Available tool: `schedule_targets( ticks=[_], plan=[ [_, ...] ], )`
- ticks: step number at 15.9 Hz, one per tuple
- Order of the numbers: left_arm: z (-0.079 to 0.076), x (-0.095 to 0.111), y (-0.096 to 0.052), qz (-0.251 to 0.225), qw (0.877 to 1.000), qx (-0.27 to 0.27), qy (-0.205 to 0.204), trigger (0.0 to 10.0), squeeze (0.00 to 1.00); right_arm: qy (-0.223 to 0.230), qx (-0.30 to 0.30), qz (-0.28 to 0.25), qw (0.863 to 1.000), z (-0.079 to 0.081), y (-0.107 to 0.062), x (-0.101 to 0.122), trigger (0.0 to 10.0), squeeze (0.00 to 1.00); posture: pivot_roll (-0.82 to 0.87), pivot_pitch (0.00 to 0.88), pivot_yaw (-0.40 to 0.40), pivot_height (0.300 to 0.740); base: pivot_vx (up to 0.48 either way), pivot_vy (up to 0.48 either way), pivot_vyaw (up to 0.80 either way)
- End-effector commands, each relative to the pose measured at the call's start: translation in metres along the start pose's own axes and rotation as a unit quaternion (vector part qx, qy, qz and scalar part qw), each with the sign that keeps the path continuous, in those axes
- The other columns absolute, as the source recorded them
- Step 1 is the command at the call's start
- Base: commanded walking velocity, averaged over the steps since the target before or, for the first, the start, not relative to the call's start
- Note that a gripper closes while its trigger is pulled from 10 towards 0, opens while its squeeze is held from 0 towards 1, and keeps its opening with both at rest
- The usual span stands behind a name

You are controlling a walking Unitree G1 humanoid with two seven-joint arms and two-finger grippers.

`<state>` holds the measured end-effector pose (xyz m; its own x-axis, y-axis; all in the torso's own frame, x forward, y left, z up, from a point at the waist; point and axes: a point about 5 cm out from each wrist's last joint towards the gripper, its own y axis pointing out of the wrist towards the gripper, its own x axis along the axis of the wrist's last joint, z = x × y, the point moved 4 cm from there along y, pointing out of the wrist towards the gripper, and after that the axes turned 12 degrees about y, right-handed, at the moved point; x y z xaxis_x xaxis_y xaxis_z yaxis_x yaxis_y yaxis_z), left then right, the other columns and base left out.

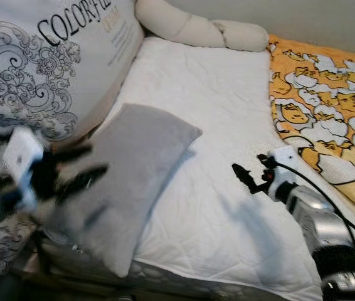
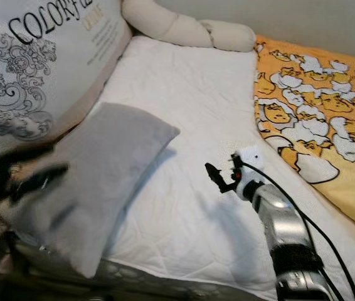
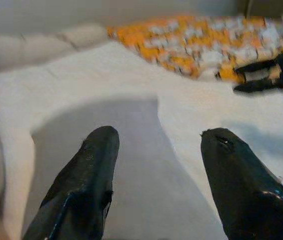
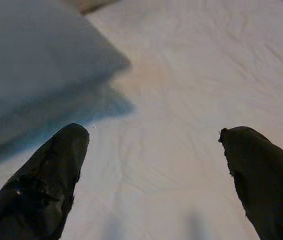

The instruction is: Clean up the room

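**Black fingers spread over a grey pillow on a white bed**

Black and blurred in the head views, the left end effector (image 1: 80, 166) hovers with its two fingers parted wide above the near end of the grey pillow (image 1: 124, 175). Its own wrist view is sharper: both fingers (image 3: 89, 170) frame the pillow's grey cloth, gripping nothing, with the right end effector (image 3: 264, 77) small in the far corner against the orange quilt (image 3: 201, 42). From the head that right end effector (image 1: 243, 175) hangs over the bare white mattress cover (image 1: 215, 125), and its wrist view shows its fingers (image 4: 51, 175) set wide apart above the white cloth, empty, with the pillow's corner (image 4: 36, 65) off to one side.

Silver and bent at the elbow, the right arm (image 1: 318, 229) reaches forward from the lower right, a black cable running along it. The left arm enters low from the left. The pillow lies aslant at the bed's near left edge, beside a large printed cushion (image 1: 46, 63). A cream bolster (image 1: 196, 28) lies along the head of the bed.
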<state>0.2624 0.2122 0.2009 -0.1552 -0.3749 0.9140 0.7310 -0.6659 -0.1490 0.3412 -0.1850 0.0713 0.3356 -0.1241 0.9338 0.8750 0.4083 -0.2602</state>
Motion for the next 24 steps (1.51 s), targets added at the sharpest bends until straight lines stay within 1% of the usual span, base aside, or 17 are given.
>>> schedule_targets(
  ticks=[1, 2, 3, 4, 5, 7, 9, 10, 11, 14, 15, 17, 18, 19, 21, 22, 24],
  plan=[
    [0.003, 0.009, 0.019, -0.031, 0.999, 0.026, -0.013, 10.0, 1.00, 0.002, 0.004, -0.015, 1.000, 0.002, -0.011, 0.011, 10.0, 1.00, 0.08, 0.000, -0.048, 0.740, 0.000, 0.000, 0.00],
    [0.007, 0.010, 0.027, -0.034, 0.998, 0.043, -0.019, 10.0, 0.94, 0.003, 0.009, -0.015, 1.000, 0.005, -0.014, 0.012, 10.0, 1.00, 0.07, 0.000, -0.040, 0.740, 0.000, 0.000, 0.00],
    [0.013, 0.005, 0.038, -0.023, 0.997, 0.070, -0.016, 10.0, 0.21, 0.005, 0.021, -0.012, 1.000, 0.011, -0.018, 0.011, 10.0, 1.00, 0.06, 0.000, -0.031, 0.740, 0.000, 0.000, 0.00],
    [0.018, -0.006, 0.047, 0.003, 0.996, 0.086, -0.016, 10.0, 0.00, 0.005, 0.036, -0.005, 0.999, 0.018, -0.021, 0.008, 10.0, 1.00, 0.05, 0.000, -0.027, 0.740, 0.000, 0.000, 0.00],
    [0.022, -0.014, 0.054, 0.021, 0.995, 0.096, -0.009, 10.0, 0.00, 0.005, 0.050, 0.001, 0.999, 0.025, -0.024, 0.006, 10.0, 1.00, 0.05, 0.000, -0.021, 0.740, 0.000, 0.000, 0.00],
    [0.028, -0.043, 0.074, 0.054, 0.992, 0.103, -0.055, 10.0, 0.00, 0.025, 0.093, 0.009, 0.995, 0.044, -0.028, 0.003, 10.0, 1.00, 0.04, 0.000, -0.018, 0.740, 0.000, 0.000, 0.00],
    [0.038, -0.067, 0.087, 0.091, 0.989, 0.105, -0.056, 10.0, 0.00, 0.027, 0.113, 0.019, 0.993, 0.055, -0.031, 0.001, 10.0, 1.00, 0.02, 0.000, -0.006, 0.740, 0.000, 0.000, 0.00],
    [0.042, -0.072, 0.090, 0.102, 0.988, 0.109, -0.047, 10.0, 0.00, 0.026, 0.116, 0.021, 0.993, 0.056, -0.033, 0.000, 10.0, 1.00, 0.00, 0.000, 0.006, 0.740, 0.000, 0.000, 0.00],
    [0.049, -0.075, 0.096, 0.111, 0.987, 0.104, -0.052, 10.0, 1.00, 0.025, 0.118, 0.023, 0.992, 0.058, -0.035, 0.000, 10.0, 1.00, -0.01, 0.000, 0.015, 0.740, 0.000, 0.000, 0.00],
    [0.063, -0.079, 0.103, 0.121, 0.983, 0.119, -0.071, 10.0, 1.00, 0.029, 0.116, 0.026, 0.992, 0.057, -0.041, 0.001, 10.0, 1.00, -0.04, 0.000, 0.027, 0.740, 0.000, 0.000, 0.00],
    [0.068, -0.083, 0.106, 0.128, 0.981, 0.124, -0.083, 10.0, 1.00, 0.039, 0.116, 0.027, 0.992, 0.058, -0.042, 0.001, 10.0, 1.00, -0.05, 0.000, 0.029, 0.740, 0.000, 0.000, 0.00],
    [0.068, -0.090, 0.113, 0.131, 0.977, 0.117, -0.123, 10.0, 1.00, 0.038, 0.144, 0.049, 0.988, 0.068, -0.050, -0.002, 10.0, 1.00, -0.08, 0.000, 0.042, 0.740, 0.000, 0.000, 0.00],
    [0.068, -0.092, 0.114, 0.131, 0.976, 0.117, -0.128, 10.0, 1.00, 0.035, 0.150, 0.053, 0.987, 0.070, -0.051, -0.002, 10.0, 1.00, -0.08, 0.000, 0.042, 0.740, 0.000, 0.000, 0.00],
    [0.067, -0.101, 0.112, 0.155, 0.971, 0.123, -0.132, 10.0, 0.00, 0.026, 0.177, 0.067, 0.982, 0.080, -0.055, -0.001, 10.0, 1.00, -0.10, 0.000, 0.046, 0.740, 0.000, 0.000, 0.00],
    [0.054, -0.119, 0.109, 0.198, 0.966, 0.099, -0.134, 10.0, 0.00, 0.007, 0.204, 0.093, 0.975, 0.090, -0.064, -0.001, 10.0, 1.00, -0.12, 0.000, 0.051, 0.740, 0.000, 0.000, 0.00],
    [0.047, -0.124, 0.108, 0.205, 0.965, 0.084, -0.141, 10.0, 0.00, 0.004, 0.209, 0.098, 0.973, 0.092, -0.067, -0.001, 10.0, 1.00, -0.13, 0.000, 0.051, 0.740, 0.000, 0.000, 0.00],
    [0.026, -0.138, 0.108, 0.236, 0.963, 0.034, -0.126, 10.0, 0.00, -0.013, 0.203, 0.107, 0.973, 0.092, -0.072, 0.001, 10.0, 1.00, -0.14, 0.000, 0.050, 0.740, 0.000, 0.000, 0.00]
  ],
)
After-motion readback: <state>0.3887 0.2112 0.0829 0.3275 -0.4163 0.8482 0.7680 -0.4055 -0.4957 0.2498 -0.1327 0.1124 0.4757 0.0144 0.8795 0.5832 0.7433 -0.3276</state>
